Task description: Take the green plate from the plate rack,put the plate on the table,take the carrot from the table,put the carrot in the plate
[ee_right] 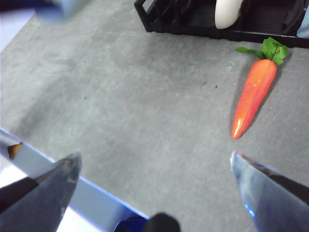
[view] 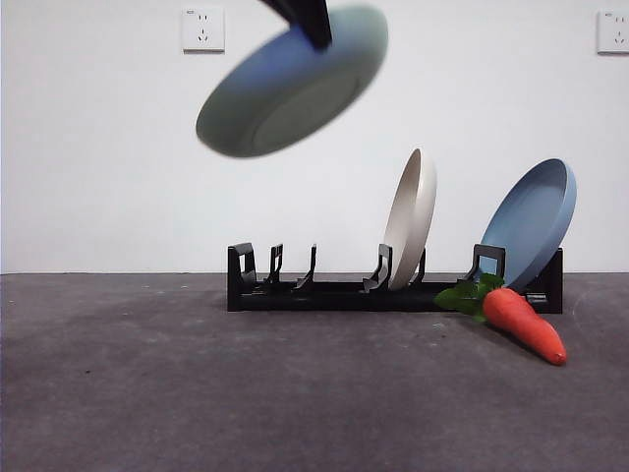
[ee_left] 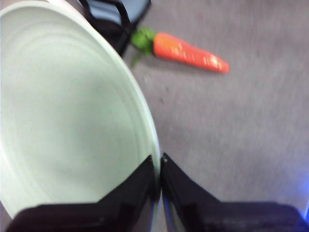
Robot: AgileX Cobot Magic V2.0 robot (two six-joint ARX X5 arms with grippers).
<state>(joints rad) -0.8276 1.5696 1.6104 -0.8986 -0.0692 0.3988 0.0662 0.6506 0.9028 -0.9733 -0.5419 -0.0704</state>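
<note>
The left gripper (ee_left: 160, 164) is clamped on the rim of the green plate (view: 292, 84) and holds it tilted in the air, high above the rack (view: 393, 293) and blurred. The carrot (view: 523, 322) lies on the table (view: 197, 393) just before the rack's end — leaves towards it, below the blue plate (view: 531, 221). A cream plate (view: 411, 218) stands in a middle slot. The right gripper (ee_right: 154, 164) hangs spread wide, holding nothing.

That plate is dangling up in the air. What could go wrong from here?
The left gripper pinches only the rim of the green plate, which hangs tilted above the table, so it might slip and fall. Set down too far toward the carrot, it could bump it or the plate rack.
</note>
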